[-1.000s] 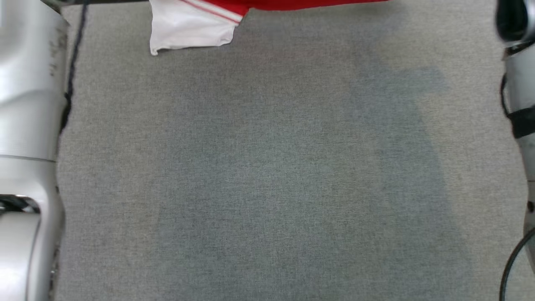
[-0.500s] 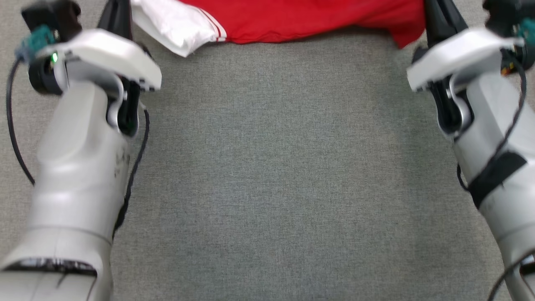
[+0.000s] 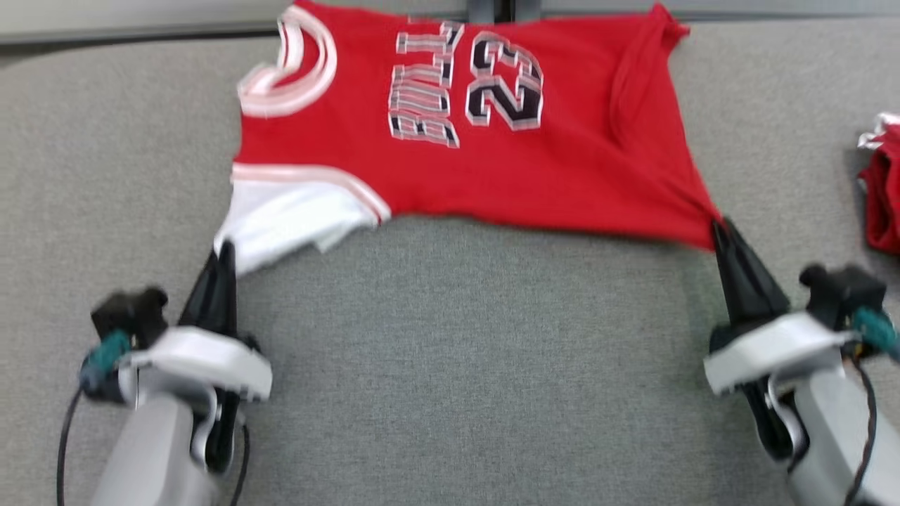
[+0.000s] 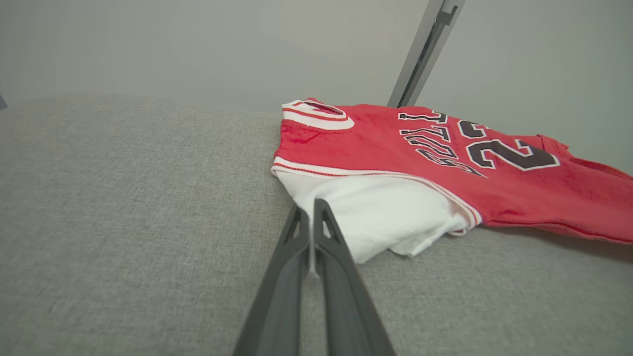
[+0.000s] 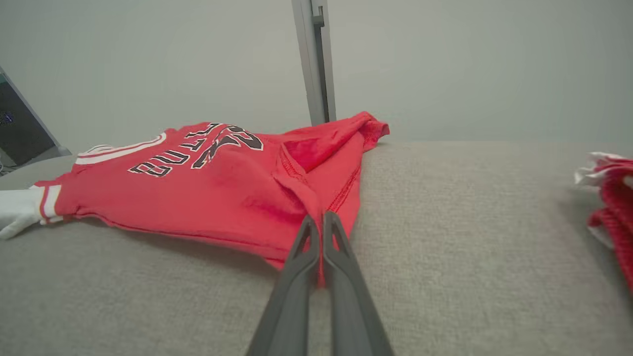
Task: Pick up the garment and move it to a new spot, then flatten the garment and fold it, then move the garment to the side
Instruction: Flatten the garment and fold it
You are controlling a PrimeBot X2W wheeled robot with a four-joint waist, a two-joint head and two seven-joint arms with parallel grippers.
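Left claw pinching the white sleeve, right claw the hem of the red numbered jersey lying far on the grey fabric worktop: pull evenly, low, taut.

The grey cloth surface is lit softly and evenly from above. The head view is smeared by motion blur: the lettering on the jersey ahead of both grippers is doubled, and the left gripper and right gripper are softened. Both wrist views are rendered sharper. A faint shadow is cast under the hem just beyond the right gripper's tips. The surface's far edge is bowed by the wide lens.
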